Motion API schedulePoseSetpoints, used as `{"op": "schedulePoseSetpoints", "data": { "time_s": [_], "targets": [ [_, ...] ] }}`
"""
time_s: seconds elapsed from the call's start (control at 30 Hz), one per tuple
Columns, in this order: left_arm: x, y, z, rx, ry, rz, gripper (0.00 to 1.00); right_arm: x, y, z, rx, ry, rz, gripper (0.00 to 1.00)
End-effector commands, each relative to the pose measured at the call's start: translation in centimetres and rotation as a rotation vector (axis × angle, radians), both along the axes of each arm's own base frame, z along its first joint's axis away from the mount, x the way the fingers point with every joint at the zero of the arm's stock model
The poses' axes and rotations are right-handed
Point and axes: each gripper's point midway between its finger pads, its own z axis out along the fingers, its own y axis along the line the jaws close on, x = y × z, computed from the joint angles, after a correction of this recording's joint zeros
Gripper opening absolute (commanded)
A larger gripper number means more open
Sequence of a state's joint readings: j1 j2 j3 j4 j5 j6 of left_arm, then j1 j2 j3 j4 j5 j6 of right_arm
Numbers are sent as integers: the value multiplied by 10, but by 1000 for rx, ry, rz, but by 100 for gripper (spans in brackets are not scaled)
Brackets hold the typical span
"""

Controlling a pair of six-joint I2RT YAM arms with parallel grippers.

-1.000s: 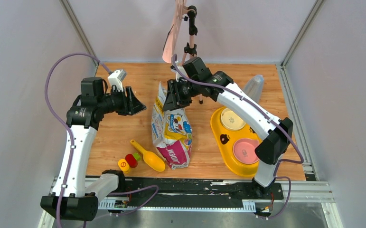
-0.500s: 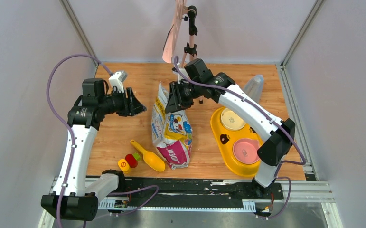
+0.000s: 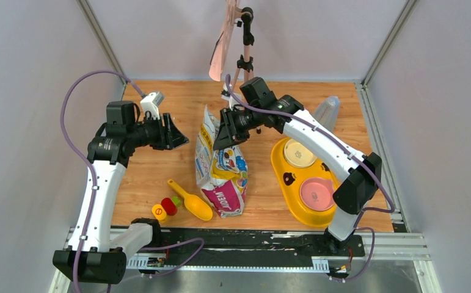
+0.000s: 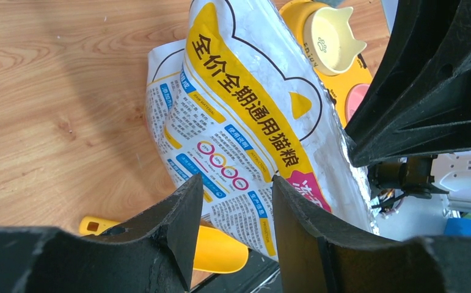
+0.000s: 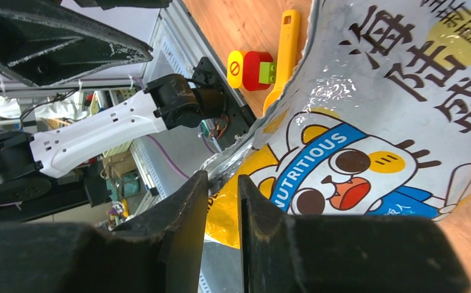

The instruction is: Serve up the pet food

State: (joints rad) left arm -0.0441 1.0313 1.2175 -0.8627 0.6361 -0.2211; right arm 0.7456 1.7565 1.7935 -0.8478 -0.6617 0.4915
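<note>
Wooden table (image 3: 153,174). Left of frame: left pincer (image 3: 182,138) hangs about half open, empty, near the bag (image 3: 222,177). Lower left: yellow scoop (image 3: 191,201) lying flat by the bag's foot. Centre: right pincer (image 3: 220,140) at the bag's top edge, jaws nearly together with the edge between them; cannot tell if pinched. Pet food hidden; cannot tell where. Right: yellow feeder (image 3: 285,178).

A printed bag (image 3: 222,177) stands between a yellow scoop (image 3: 191,201) and a yellow double-bowl feeder (image 3: 280,168).
</note>
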Motion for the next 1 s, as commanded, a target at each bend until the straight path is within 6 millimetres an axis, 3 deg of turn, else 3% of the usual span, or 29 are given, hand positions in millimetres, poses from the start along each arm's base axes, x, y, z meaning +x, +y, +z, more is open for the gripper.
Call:
{"op": "schedulePoseSetpoints", "data": {
  "time_s": [0.0, 0.4, 0.97],
  "targets": [
    [2, -2, 6, -13, -39, -15, 54, -15, -1, 25, 89, -36, 68, 24],
    [1, -4, 9, -29, -40, -22, 54, -10, 7, 11, 67, 26, 73, 13],
    [-3, -13, 10, -77, -11, -62, 55, -7, 15, 1, 53, 85, 89, 17]
  ]
}}
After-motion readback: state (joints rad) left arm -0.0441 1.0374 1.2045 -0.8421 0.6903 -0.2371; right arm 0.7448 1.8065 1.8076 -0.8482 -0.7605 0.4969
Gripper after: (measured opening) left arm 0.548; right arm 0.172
